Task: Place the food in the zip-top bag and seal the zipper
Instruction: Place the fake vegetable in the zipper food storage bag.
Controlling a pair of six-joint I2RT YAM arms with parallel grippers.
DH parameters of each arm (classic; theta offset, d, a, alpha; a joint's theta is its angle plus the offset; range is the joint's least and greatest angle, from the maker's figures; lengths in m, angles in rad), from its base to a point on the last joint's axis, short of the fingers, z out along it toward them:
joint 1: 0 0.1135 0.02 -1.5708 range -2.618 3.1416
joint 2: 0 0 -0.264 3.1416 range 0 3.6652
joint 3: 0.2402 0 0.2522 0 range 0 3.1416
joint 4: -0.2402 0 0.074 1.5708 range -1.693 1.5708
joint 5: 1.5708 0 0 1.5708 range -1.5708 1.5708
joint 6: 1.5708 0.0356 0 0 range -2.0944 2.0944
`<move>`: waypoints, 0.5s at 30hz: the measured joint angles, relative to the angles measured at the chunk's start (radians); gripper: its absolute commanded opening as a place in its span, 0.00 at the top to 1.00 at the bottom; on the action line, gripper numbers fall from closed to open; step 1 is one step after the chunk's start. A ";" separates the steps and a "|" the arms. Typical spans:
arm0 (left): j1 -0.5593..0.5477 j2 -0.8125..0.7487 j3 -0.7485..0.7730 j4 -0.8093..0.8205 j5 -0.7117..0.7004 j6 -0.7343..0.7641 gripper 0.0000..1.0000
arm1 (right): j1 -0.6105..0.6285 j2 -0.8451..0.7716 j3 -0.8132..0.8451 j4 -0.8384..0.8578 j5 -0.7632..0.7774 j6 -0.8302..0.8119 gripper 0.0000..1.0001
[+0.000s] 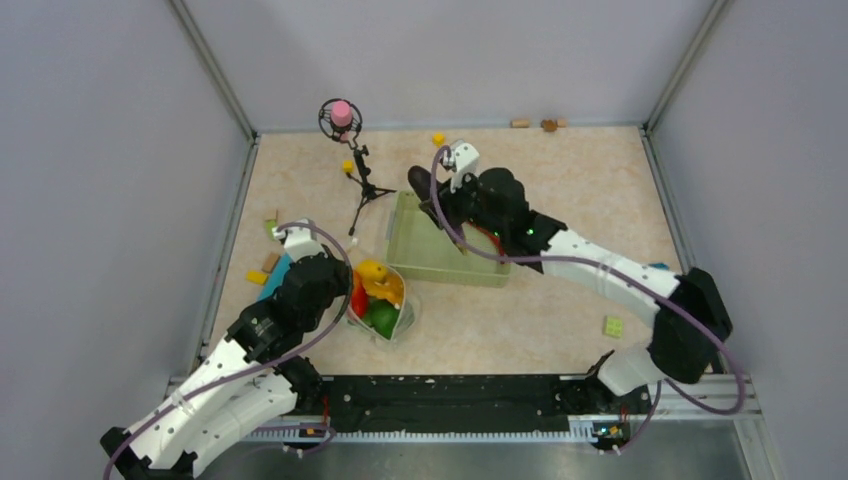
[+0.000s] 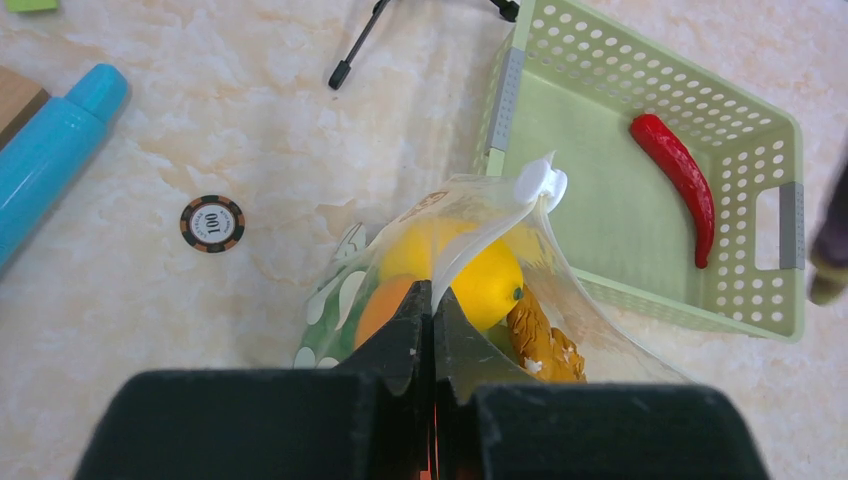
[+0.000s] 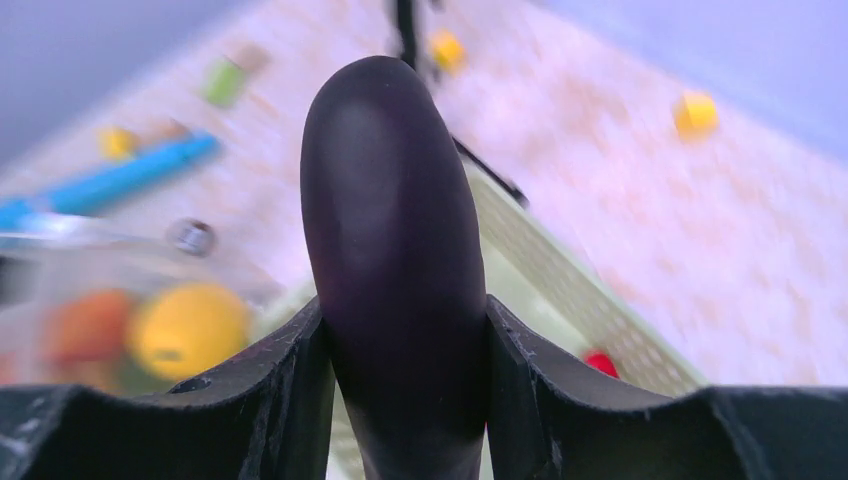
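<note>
My left gripper (image 2: pixel 433 295) is shut on the mouth edge of the clear polka-dot zip-top bag (image 2: pixel 335 300), holding it up; the whitish zipper strip (image 2: pixel 490 230) arcs away to a white tab. Inside the bag lie a yellow lemon (image 2: pixel 480 275), an orange piece (image 2: pixel 385 305) and a brownish-orange piece (image 2: pixel 540 335). In the top view the bag (image 1: pixel 385 300) also shows red and green produce. My right gripper (image 3: pixel 405 305) is shut on the dark purple eggplant (image 3: pixel 395 200), held above the green basket's far left corner (image 1: pixel 422 183). A red chili (image 2: pixel 680 180) lies in the basket.
The green mesh basket (image 2: pixel 620 100) stands just right of the bag. A small black tripod with a pink ball (image 1: pixel 345 120) stands behind it. A blue cylinder (image 2: pixel 50 150) and a poker chip (image 2: pixel 212 222) lie left. Small blocks are scattered, one green (image 1: pixel 613 326).
</note>
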 measured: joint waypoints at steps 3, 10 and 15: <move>0.000 0.003 -0.001 -0.001 0.000 -0.016 1.00 | 0.100 -0.137 -0.048 0.134 -0.001 0.012 0.86; 0.000 0.022 -0.001 -0.019 -0.006 -0.077 1.00 | 0.308 -0.185 -0.130 0.488 -0.012 0.084 0.88; 0.000 0.005 -0.003 -0.027 -0.013 -0.113 1.00 | 0.388 -0.072 -0.130 0.608 -0.003 0.130 0.89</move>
